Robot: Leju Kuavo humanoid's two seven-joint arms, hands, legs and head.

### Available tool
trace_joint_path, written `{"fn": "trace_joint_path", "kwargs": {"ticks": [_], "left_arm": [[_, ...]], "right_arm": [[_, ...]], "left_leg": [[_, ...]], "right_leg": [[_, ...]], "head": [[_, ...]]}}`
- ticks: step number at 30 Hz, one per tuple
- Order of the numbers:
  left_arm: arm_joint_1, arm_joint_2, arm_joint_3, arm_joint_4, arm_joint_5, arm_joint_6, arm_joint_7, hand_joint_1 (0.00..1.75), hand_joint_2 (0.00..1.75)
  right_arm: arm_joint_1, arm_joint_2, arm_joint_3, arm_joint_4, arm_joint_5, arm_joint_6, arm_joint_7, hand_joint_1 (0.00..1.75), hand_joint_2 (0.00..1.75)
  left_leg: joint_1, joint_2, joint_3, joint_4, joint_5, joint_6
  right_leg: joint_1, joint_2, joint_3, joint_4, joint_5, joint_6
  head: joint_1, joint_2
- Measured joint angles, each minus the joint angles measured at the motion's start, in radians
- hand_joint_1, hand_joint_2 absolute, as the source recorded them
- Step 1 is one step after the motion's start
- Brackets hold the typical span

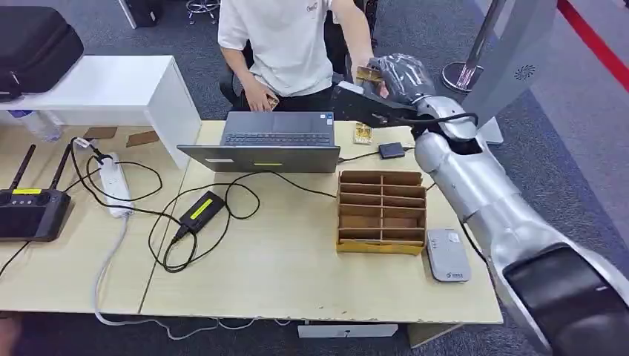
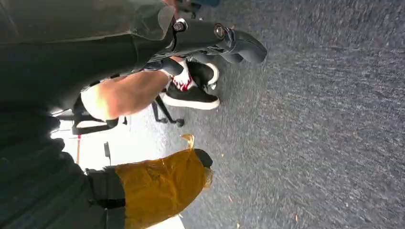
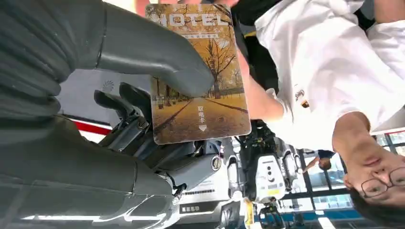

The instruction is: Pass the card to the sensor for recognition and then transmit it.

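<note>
Right hand point(image 1: 397, 78) is raised beyond the far edge of the table, at the end of the outstretched silver right arm, and it holds the card point(image 1: 368, 74). The right wrist view shows this grip up close: the thick grey thumb point(image 3: 157, 52) presses on the printed face of the card point(image 3: 200, 71), and the darker fingers point(image 3: 129, 102) back it from behind, so the card is pinched between them. The card is a hotel key card with an autumn avenue printed on it, and its long axis runs across the thumb, so a good part of its length sticks out free of the hand. Just past that free end, the person's hand point(image 1: 365, 65) reaches in from the white shirt point(image 1: 285, 41) and meets the card; whether it already grips the card I cannot tell. Judging from this, the handover is the step in hand, and it turns on the person taking the free end before the thumb lets go. Nearer the robot than the hand, well apart from it, lie the cardboard sorting box point(image 1: 382, 211) and the grey card reader point(image 1: 447, 254) on the table point(image 1: 282, 274). Left hand point(image 2: 210, 40) appears in the left wrist view, hanging over blue-grey carpet with its dark fingers open and nothing in them. That view also shows a person's shoe point(image 2: 191, 95) on the floor.
</note>
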Motion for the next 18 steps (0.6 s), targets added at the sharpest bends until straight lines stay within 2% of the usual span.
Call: {"fn": "trace_joint_path", "kwargs": {"ticks": [4,8,13,14,18], "left_arm": [[0.000,0.001,-0.027,0.000,0.000,0.005,0.002,0.00,1.75],[0.000,0.005,-0.048,0.000,0.000,0.009,0.004,0.00,1.75],[0.000,0.008,-0.061,0.000,0.000,0.007,0.005,0.00,1.75],[0.000,0.008,-0.061,0.000,0.000,-0.001,0.005,0.00,1.75],[-0.002,0.010,-0.061,0.001,0.002,-0.022,0.002,0.00,1.75]], "right_arm": [[-0.033,0.052,0.019,0.059,0.012,-0.006,0.019,1.75,1.75],[-0.057,0.083,0.029,0.111,0.016,-0.016,0.044,1.75,1.75],[-0.063,0.109,0.037,0.154,0.026,-0.027,0.042,1.75,1.75],[-0.063,0.110,0.038,0.160,0.027,-0.028,0.038,0.00,1.75],[-0.063,0.115,0.043,0.177,0.032,-0.028,0.027,0.00,1.75]], "left_leg": [[0.000,-0.001,0.000,0.000,0.000,0.000],[0.000,0.000,0.000,0.000,0.000,0.000],[0.000,-0.001,-0.001,0.000,0.000,0.000],[0.000,-0.002,-0.001,0.000,0.000,0.000],[0.000,-0.001,-0.001,0.000,0.000,0.000]], "right_leg": [[0.000,-0.001,0.000,0.000,0.000,0.000],[0.000,0.000,0.000,0.000,0.000,0.000],[0.000,-0.001,0.000,0.000,0.000,0.000],[0.000,-0.001,0.000,0.000,0.000,0.000],[0.000,-0.001,-0.001,0.000,0.000,0.000]], "head": [[0.000,0.000],[0.000,0.000],[0.000,0.000],[0.000,0.000],[0.000,0.000]]}}
